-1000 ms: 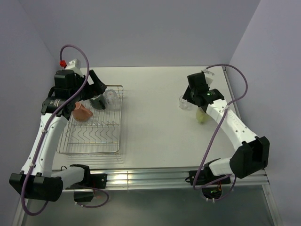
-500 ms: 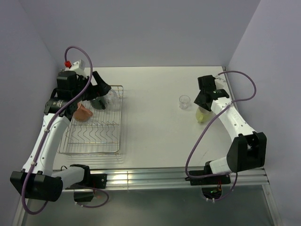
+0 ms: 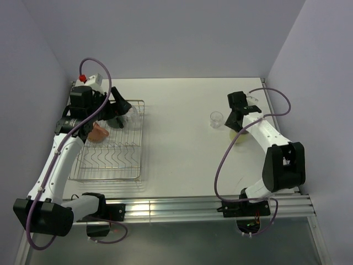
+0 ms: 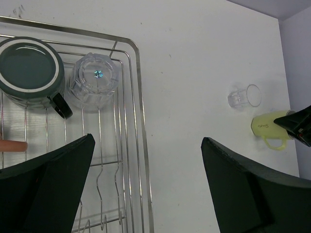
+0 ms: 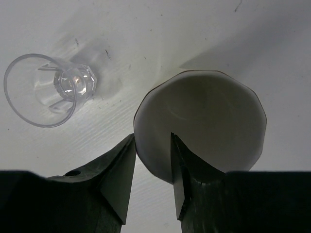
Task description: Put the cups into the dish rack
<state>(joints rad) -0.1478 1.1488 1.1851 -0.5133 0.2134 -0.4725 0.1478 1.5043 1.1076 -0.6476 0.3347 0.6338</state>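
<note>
Right end effector [image 5: 152,141] stands part-open astride the rim of the pale yellow-green cup [image 5: 209,121] (not clamped), on the white surface [image 5: 160,34] beside a clear glass tumbler [image 5: 48,92]; left end effector [image 4: 148,143] gapes wide above the silver wire dish rack [image 4: 138,97]

Glass tumblers [image 4: 95,82] [image 4: 244,97]: 2; black mug [image 4: 30,70], orange mug [image 3: 98,133], yellow-green cup [image 4: 267,127], rack [image 3: 110,160]: 1 each.

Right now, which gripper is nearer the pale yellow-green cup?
Right. The right gripper straddles the pale yellow-green cup's rim, one finger inside; the left gripper hovers above the dish rack, far across the table.
</note>
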